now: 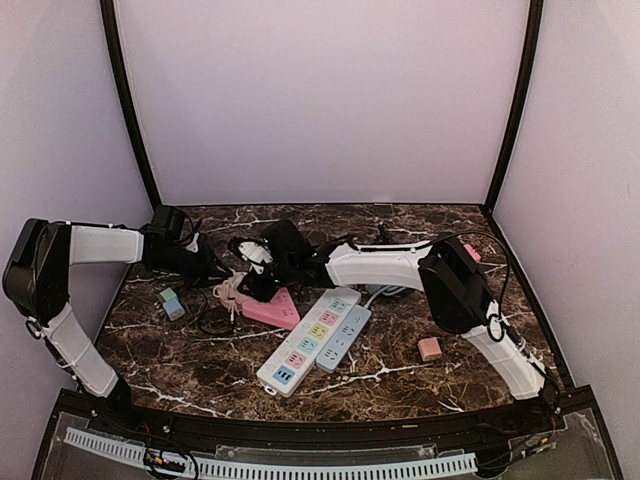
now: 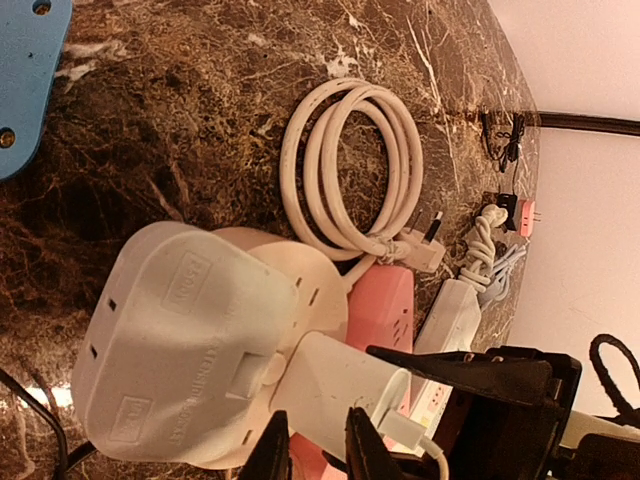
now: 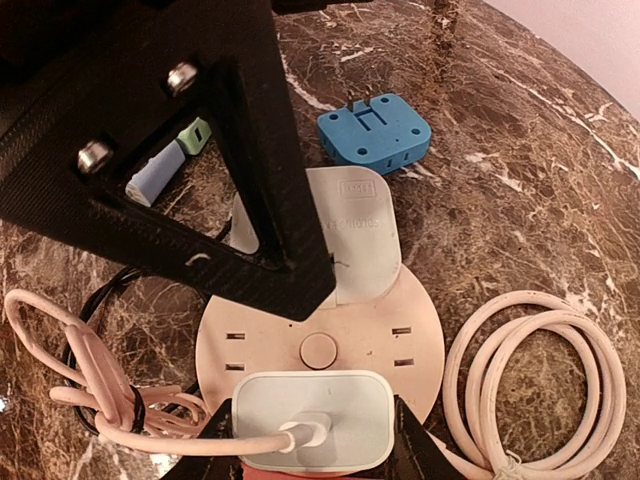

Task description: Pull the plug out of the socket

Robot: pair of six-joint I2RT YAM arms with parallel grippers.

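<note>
Right tool (image 3: 312,435) clamps the white plug (image 3: 315,400) seated in the round socket (image 3: 232,350); how the left tool (image 2: 318,442) stands, unclear.

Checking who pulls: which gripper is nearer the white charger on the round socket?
Right: its fingers grip the white charger; the left gripper sits beside it, by the large adapter.

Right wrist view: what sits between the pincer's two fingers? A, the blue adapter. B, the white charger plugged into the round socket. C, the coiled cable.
B: the white charger, plugged into the round socket, sits squarely between the right pincer fingers.
</note>
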